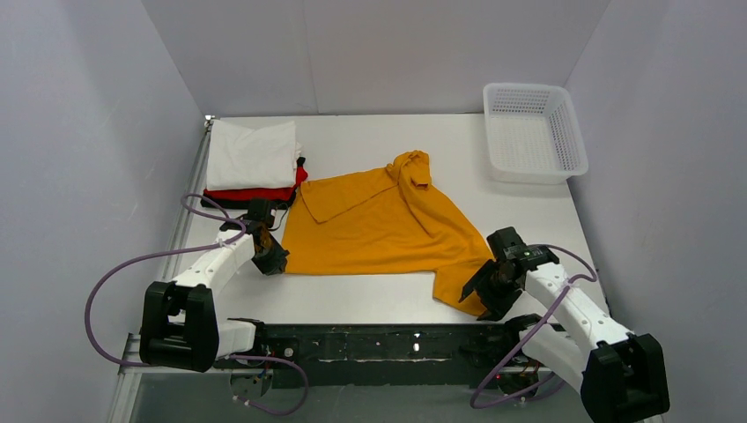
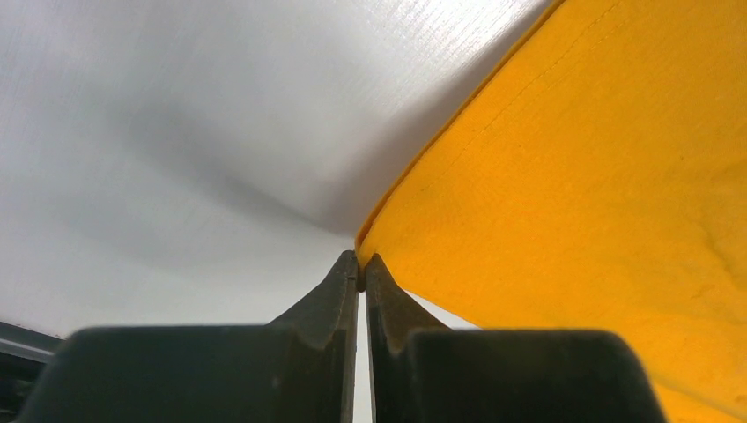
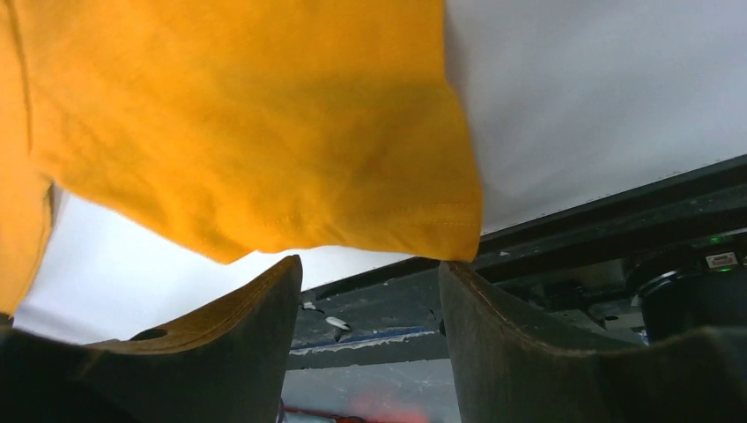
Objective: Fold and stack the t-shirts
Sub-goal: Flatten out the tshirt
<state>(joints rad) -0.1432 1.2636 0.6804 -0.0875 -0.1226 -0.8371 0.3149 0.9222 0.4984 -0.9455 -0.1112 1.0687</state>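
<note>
A mustard-orange t-shirt [image 1: 379, 225] lies spread and partly creased on the white table [image 1: 370, 141], collar towards the right. My left gripper [image 1: 271, 261] is at the shirt's near left corner. In the left wrist view its jaws [image 2: 361, 264] are shut with the corner of the orange cloth [image 2: 573, 176] pinched at the tips. My right gripper [image 1: 482, 286] is at the shirt's near right corner. It is open [image 3: 370, 264], with the hem of the orange cloth [image 3: 264, 132] just beyond the fingertips. A folded white shirt [image 1: 253, 154] tops a red one [image 1: 255, 193] and a black one at the back left.
A white plastic lattice basket [image 1: 533, 132] stands at the back right. The black front rail [image 1: 379, 339] runs along the table's near edge, close to the right gripper. Grey walls close in the table on three sides.
</note>
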